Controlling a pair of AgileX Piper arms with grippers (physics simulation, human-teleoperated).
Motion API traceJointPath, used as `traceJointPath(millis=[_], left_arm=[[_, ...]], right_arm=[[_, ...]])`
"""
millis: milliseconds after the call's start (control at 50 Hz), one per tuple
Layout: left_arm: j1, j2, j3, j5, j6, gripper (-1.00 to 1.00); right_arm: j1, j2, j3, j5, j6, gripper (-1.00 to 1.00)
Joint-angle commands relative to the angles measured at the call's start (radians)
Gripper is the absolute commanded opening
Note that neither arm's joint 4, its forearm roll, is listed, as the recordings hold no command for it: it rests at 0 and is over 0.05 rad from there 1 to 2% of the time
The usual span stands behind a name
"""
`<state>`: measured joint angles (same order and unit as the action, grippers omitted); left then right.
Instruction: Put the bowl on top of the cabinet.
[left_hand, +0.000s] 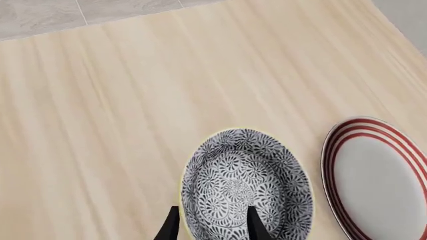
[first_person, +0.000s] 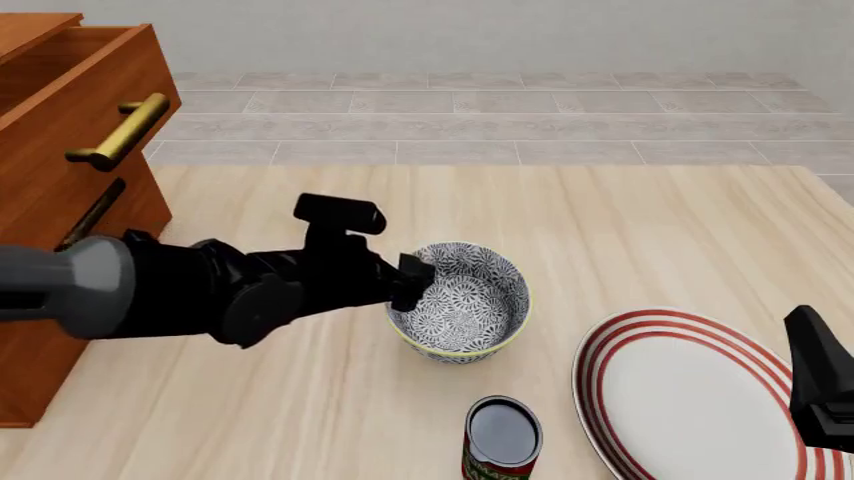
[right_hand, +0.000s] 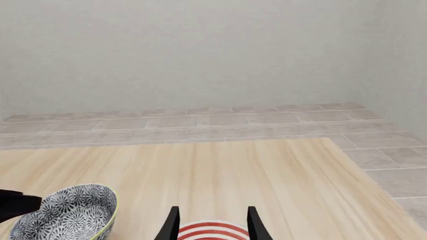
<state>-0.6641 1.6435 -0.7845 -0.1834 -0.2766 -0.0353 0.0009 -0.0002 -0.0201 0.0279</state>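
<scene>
My left gripper (left_hand: 212, 222) is at the bowl (first_person: 461, 300), one finger outside the near wall and one inside, straddling the rim; the fingers stand apart, and I cannot tell from the wrist view whether they already press on the wall or merely bracket it; the bowl appears to sit on the table (first_person: 641, 220), not lifted. My right gripper (right_hand: 212, 222) hangs idle with fingers spread, holding nothing, above the plate (first_person: 694, 395); it has no part in this step.

Location of task items: the bowl lies directly ahead of my left fingertips, with the plate beside it on the right and a can (first_person: 502, 440) near it toward me; the cabinet (first_person: 67, 170) stands well off behind my left arm, at that arm's own side of the table, its upper drawer seemingly pulled out.

Judgement: the step in hand is the grasp on the rim. Next move calls for a firm pinch on the wall, a straight lift clear of plate and can, then a high swing back over the cabinet top; a rim grip may let the bowl tilt, so level carriage matters.
</scene>
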Motion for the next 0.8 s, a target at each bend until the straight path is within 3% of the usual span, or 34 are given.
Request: traceJointPath(millis=[20,800], left_arm=[[0.007,0.022,-0.005,-0.008,-0.009,1.00],[0.017,0.100,-0.056,-0.018,-0.019,1.00]], right_arm=[[0.000,0.000,0.000,0.001,0.001,1.00],[-0.001,0.001,0.000,0.004,0.007,1.00]])
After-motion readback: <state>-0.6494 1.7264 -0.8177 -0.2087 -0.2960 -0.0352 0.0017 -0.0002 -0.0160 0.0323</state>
